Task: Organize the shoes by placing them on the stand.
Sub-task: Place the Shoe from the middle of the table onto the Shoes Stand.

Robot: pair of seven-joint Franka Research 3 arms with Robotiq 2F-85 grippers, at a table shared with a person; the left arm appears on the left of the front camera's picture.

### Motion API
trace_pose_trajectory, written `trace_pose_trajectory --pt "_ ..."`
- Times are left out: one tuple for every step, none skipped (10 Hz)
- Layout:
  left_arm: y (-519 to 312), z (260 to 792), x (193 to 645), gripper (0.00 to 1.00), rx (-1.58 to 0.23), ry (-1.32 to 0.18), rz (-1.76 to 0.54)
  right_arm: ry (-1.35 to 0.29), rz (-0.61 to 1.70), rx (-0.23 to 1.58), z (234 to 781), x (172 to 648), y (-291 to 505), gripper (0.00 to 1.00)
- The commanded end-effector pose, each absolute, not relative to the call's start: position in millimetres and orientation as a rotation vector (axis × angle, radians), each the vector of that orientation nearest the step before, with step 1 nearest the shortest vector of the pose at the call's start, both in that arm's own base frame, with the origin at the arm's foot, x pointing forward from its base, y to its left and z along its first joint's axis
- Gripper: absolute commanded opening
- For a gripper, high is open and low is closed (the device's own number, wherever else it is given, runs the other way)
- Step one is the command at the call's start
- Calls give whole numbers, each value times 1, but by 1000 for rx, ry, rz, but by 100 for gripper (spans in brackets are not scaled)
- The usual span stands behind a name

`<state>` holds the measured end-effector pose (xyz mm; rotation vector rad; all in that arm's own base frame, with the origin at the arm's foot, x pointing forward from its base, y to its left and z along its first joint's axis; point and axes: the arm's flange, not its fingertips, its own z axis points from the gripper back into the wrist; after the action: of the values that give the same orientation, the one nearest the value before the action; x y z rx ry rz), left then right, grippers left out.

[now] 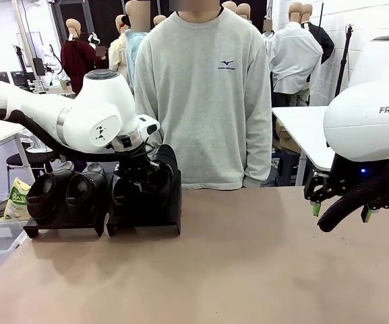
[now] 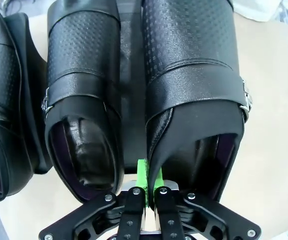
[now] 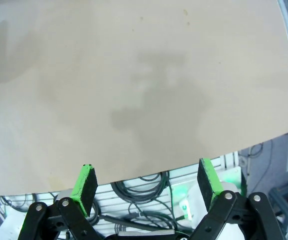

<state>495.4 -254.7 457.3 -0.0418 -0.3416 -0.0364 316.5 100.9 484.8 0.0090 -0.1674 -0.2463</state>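
Note:
Two black shoes [image 1: 66, 192] sit side by side on the left black stand [image 1: 66, 228]. Another shoe [image 1: 150, 183] rests on the right stand [image 1: 147, 226]. My left gripper [image 1: 137, 169] hovers over that right stand. In the left wrist view it [image 2: 147, 172] is shut on the inner collar edge of the right-hand shoe [image 2: 193, 90], which is held just above the stand [image 2: 131, 75] beside its mate [image 2: 84, 90]. A third shoe [image 2: 1, 100] shows at the left. My right gripper [image 1: 340, 209] hangs open over the table's right side, its fingers [image 3: 84, 187] holding nothing.
A person in a grey sweatshirt [image 1: 204, 101] stands at the far edge behind the stands. The tan table [image 1: 248, 270] is bare in front and to the right. A bin with a packet [image 1: 15, 196] sits off the left edge. Cables [image 3: 144, 195] lie below the table edge.

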Motion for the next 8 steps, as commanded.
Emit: trace_pose_trajectory --pt "-252 455 509 0 -37 -395 -37 -159 -236 19 485 316 100 100" --pt "-250 448 512 0 -53 -390 -32 -159 -236 19 485 316 100 100" --pt "-250 441 514 0 -79 -376 -32 -159 -236 19 485 316 100 100" --pt "-251 439 514 0 -89 -371 -25 -159 -236 19 485 316 100 100" --pt "-253 437 512 0 -105 -358 -3 -159 -236 19 485 316 100 100" --pt "-255 433 510 0 -106 -352 6 -159 -236 19 485 316 100 100" --pt "-255 428 510 0 -98 -349 22 -159 -236 19 485 316 100 100" --pt "-255 426 510 0 -90 -362 22 -159 -236 19 485 316 100 100"
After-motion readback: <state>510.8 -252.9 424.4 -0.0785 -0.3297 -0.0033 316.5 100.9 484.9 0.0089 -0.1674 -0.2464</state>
